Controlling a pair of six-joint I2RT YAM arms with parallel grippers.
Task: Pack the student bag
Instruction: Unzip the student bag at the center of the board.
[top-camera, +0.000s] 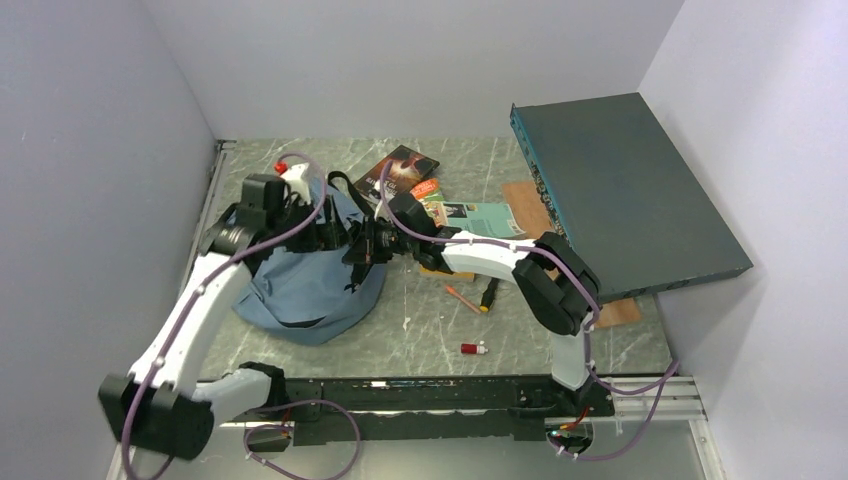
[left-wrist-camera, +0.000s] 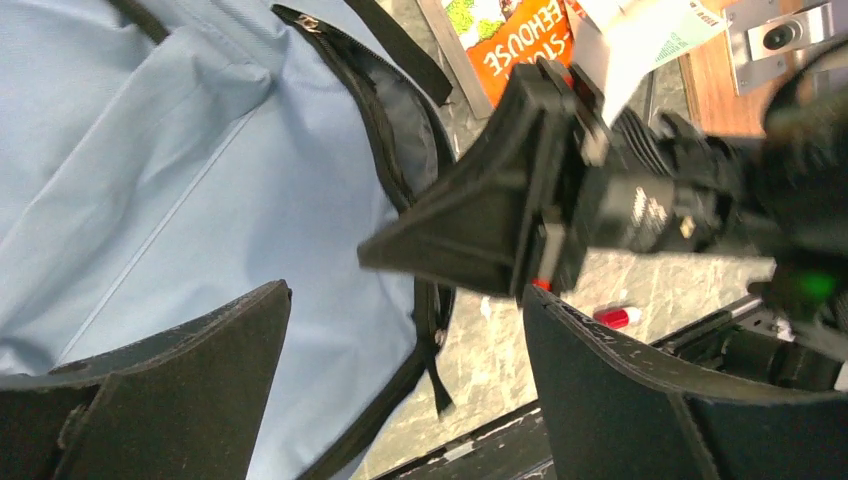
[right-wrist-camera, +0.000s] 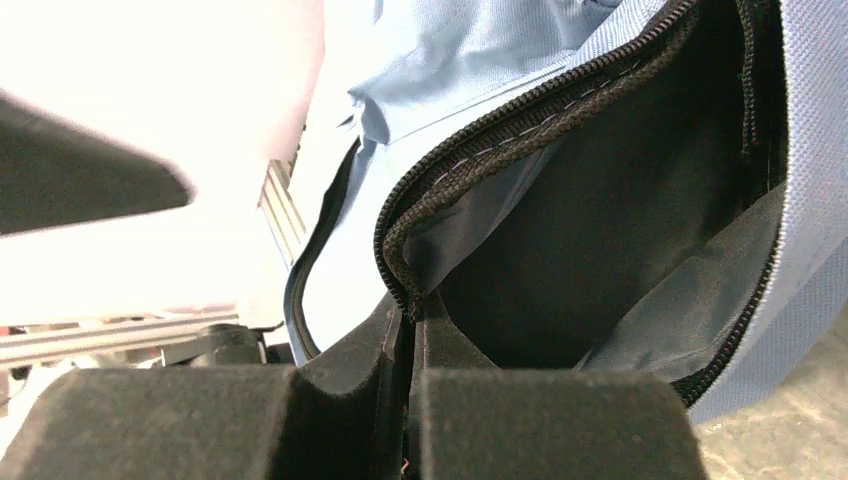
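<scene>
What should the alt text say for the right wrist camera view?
The right gripper is shut on the black zipper edge of the dusty-blue student bag. The bag's mouth gapes open above the gripper, showing a dark lining.

Right of the right gripper (top-camera: 373, 246) lie a pencil (top-camera: 461, 297), marker (top-camera: 489, 294) and booklet (top-camera: 482, 218); farther right, a teal box (top-camera: 630, 190); beyond, a dark book (top-camera: 405, 168).

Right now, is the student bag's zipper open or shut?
Open: on the student bag the zipper gapes, showing dark lining inside.
</scene>
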